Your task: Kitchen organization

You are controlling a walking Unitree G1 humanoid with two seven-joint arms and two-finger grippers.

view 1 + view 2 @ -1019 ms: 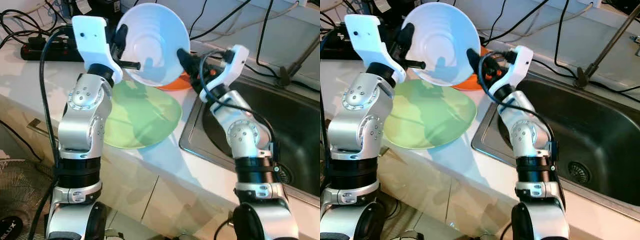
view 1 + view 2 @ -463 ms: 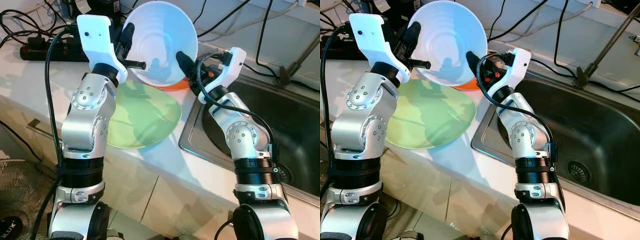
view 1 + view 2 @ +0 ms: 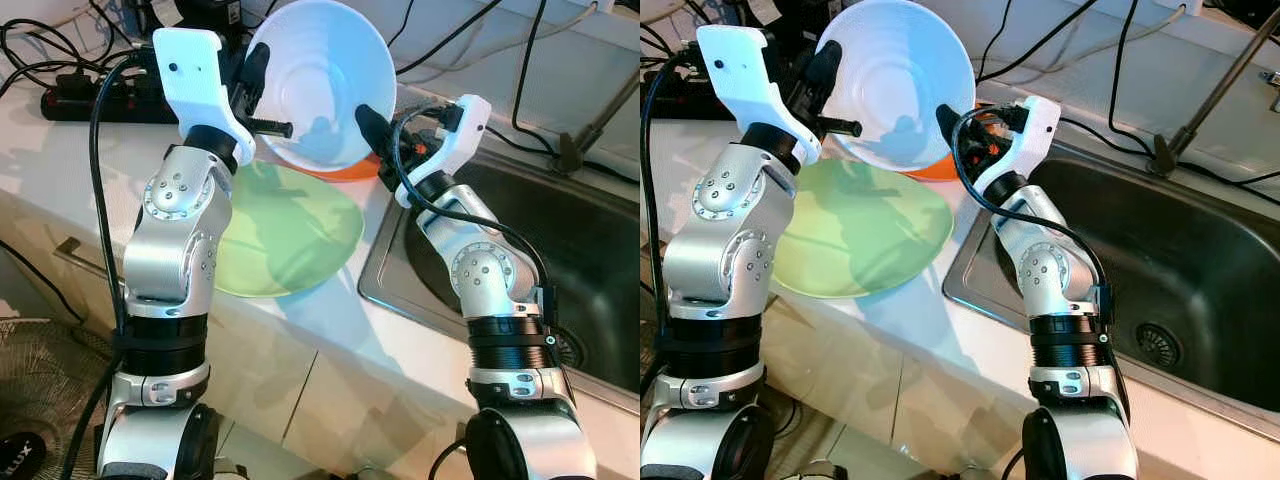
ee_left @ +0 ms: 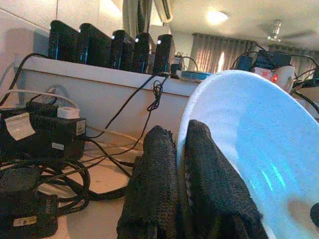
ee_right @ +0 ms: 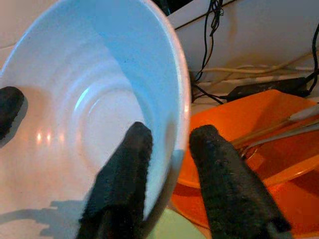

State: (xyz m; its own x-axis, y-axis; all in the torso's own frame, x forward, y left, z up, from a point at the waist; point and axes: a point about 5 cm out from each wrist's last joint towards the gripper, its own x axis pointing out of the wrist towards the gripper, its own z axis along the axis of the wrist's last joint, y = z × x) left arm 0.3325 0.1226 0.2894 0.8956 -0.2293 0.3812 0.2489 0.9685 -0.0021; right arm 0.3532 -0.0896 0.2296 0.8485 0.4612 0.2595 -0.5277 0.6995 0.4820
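Bowl [image 3: 320,80]: pale blue, glossy, ringed inside; you hold it tilted above the counter [image 3: 60,170].
Left gripper [image 4: 182,164]: padded fingers pinch the rim at 9 o'clock.
Right gripper [image 5: 169,164]: fingers straddle the rim at 3 o'clock, one inside, one outside.
Plate [image 3: 290,235]: flat green disc beneath.
Orange dish [image 5: 249,129]: behind the bowl, holding metal utensils.
Sink [image 3: 1160,260]: steel basin at 3 o'clock.

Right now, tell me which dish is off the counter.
The pale blue bowl: the left gripper holds its rim in the air, while the green plate and orange dish stay on the counter.
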